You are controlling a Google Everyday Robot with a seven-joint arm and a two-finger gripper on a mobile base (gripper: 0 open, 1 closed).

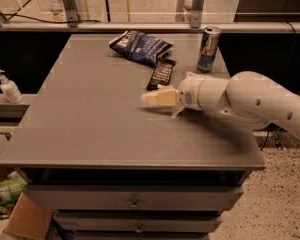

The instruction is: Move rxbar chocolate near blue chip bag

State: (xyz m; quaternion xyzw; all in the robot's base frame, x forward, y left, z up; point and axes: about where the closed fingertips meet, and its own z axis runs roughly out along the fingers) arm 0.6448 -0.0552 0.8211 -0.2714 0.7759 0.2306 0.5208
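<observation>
Black rxbar chocolate (161, 74) touching blue chip bag (140, 46) | tool (157, 98) apart, mid-table | grip: cannot tell

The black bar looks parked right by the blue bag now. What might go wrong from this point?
1. The gripper is low over the grey table, just in front of the flat black-wrapped bar. A careless swing toward the back could push the bar into the crinkled navy-blue chip bag.
2. The tall blue-and-silver drink can stands upright close behind the white arm, so a sweep that way might topple it.
</observation>
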